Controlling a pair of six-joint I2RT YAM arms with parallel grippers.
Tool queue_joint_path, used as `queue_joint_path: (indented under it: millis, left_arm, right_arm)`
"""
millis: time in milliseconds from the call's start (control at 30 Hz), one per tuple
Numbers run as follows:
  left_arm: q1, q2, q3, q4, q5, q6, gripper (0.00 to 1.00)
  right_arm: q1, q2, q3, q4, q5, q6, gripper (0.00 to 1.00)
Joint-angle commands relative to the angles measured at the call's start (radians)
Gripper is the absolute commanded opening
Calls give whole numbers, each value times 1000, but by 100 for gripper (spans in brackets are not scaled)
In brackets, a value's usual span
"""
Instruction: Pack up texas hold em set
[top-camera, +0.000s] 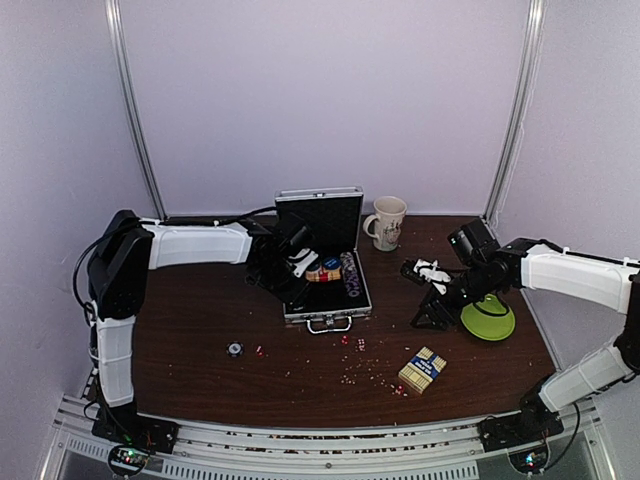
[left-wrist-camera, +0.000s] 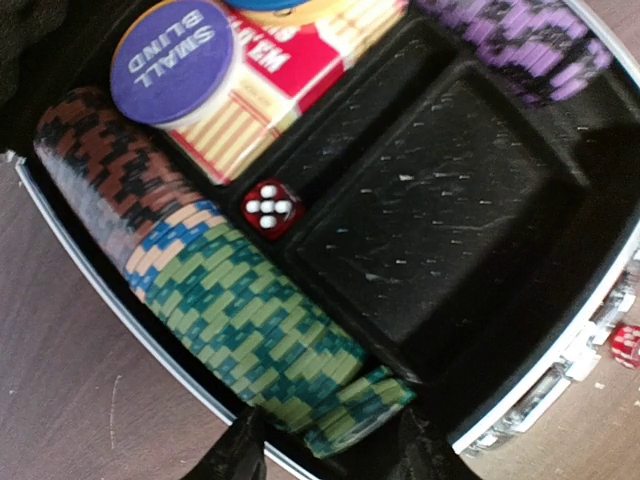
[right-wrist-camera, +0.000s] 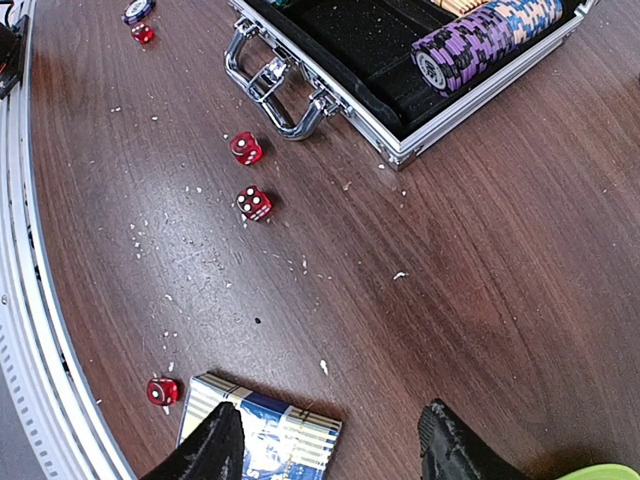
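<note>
At left on the tabletop (top-camera: 200, 310), the left pincer (left-wrist-camera: 332, 448) hangs spread over the open silver case (top-camera: 325, 312), its tips straddling the row of green chips (left-wrist-camera: 270, 330) inside and gripping nothing. A lone chip (top-camera: 235, 348) and red dice (right-wrist-camera: 253, 203) lie loose before the case. A mug (top-camera: 387, 221) stands behind. Farther right, the right pincer (right-wrist-camera: 330, 440), parted and empty, hovers over the card box (top-camera: 422, 369), near a green plate (top-camera: 488, 320).

You have a dark wooden table (top-camera: 190, 310). On it sits the open silver case (top-camera: 325, 313) at centre, with a cream mug (top-camera: 386, 222) just behind its right corner. A green plate (top-camera: 488, 320) lies at the right and the card box (top-camera: 422, 370) near the front edge. 4 red dice (top-camera: 345, 340), 1 loose chip (top-camera: 235, 349) and pale specks are scattered in front of the case.
</note>
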Motion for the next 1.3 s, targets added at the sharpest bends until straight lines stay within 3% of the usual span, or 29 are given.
queue_joint_path:
  millis: [0,700,1000,1267]
  left_arm:
    - [8,37,16,33,-18,-8,45]
    - [20,99,86,-19,-238,173,49]
    - [18,17,34,9,-131,210,51]
    - [19,16,68,-123,-102,250,52]
  right_arm:
    - [-5,11,11,-4,-11,-8,60]
    - [-5,39,21,-12,-8,-9,60]
    - [-6,42,22,-13,-11,-9,60]
    - [-6,50,27,-18,-15,-11,60]
